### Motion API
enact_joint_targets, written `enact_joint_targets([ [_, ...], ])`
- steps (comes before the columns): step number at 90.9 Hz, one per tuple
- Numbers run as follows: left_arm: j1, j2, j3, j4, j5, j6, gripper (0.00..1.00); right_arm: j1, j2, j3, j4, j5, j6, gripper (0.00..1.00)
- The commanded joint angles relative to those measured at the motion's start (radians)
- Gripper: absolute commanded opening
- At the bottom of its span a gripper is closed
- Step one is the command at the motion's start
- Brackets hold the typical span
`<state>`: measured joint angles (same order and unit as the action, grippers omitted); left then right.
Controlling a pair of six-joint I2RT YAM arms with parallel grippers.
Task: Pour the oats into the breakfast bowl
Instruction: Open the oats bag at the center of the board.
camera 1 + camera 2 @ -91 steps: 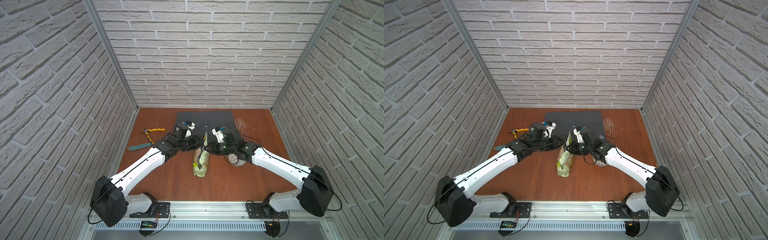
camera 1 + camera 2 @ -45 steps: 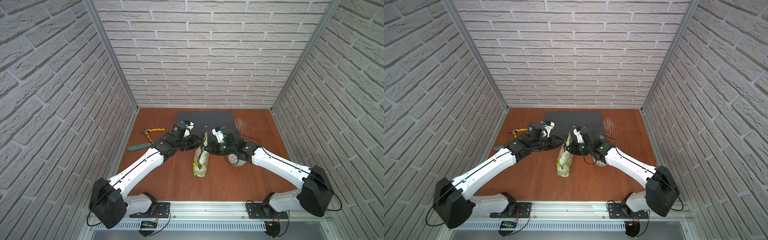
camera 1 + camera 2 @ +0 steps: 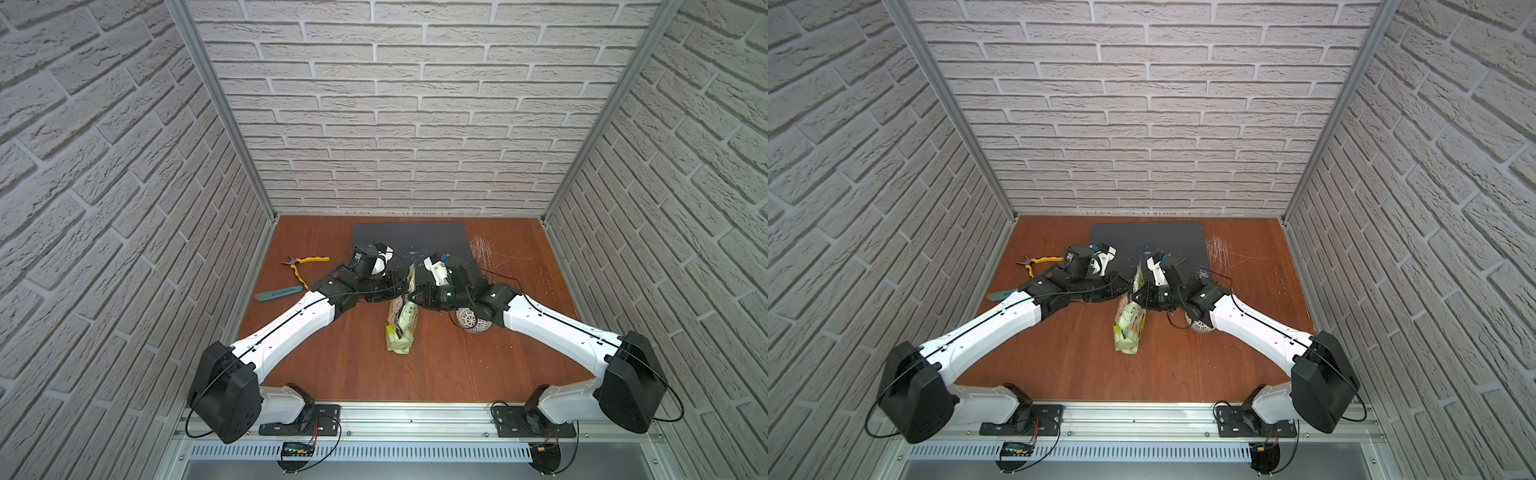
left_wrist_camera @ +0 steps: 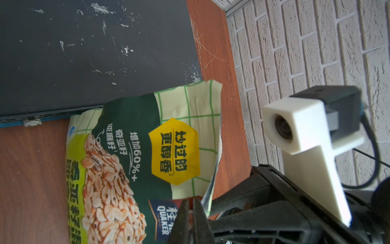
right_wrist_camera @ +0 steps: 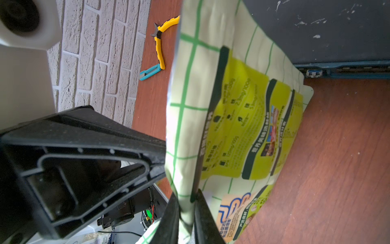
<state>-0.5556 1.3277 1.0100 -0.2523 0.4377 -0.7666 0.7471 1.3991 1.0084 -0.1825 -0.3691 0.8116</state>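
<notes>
Right of the yellow-handled pliers [image 3: 306, 263] and teal utility knife [image 3: 277, 294] by the left wall, the left gripper [image 4: 191, 208] was pinched tight on one wall of the oat pouch [image 3: 401, 328] at mid-table, whose top reached the closed laptop's [image 3: 409, 239] near edge. The right gripper [image 5: 186, 202] was clamped on the pouch's opposite wall. The white lattice bowl [image 3: 471, 325] sat just right of the pouch, partly under that arm.

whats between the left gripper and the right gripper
The oat pouch, seen in both top views; the left gripper and right gripper each pinch it.
</notes>
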Motion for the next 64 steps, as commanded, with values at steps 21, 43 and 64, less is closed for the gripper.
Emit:
enact_joint_targets([
  [21,-0.004,-0.001,0.010,0.068,0.036,0.012,0.15,0.008,-0.003,0.010,-0.026,-0.008,-0.019,0.17],
  [43,-0.009,0.012,0.010,0.071,0.035,0.015,0.15,0.007,0.000,0.014,-0.026,-0.013,-0.021,0.18],
  [64,-0.018,0.034,0.018,0.092,0.055,0.011,0.15,0.009,-0.002,0.014,-0.022,-0.019,-0.022,0.18],
])
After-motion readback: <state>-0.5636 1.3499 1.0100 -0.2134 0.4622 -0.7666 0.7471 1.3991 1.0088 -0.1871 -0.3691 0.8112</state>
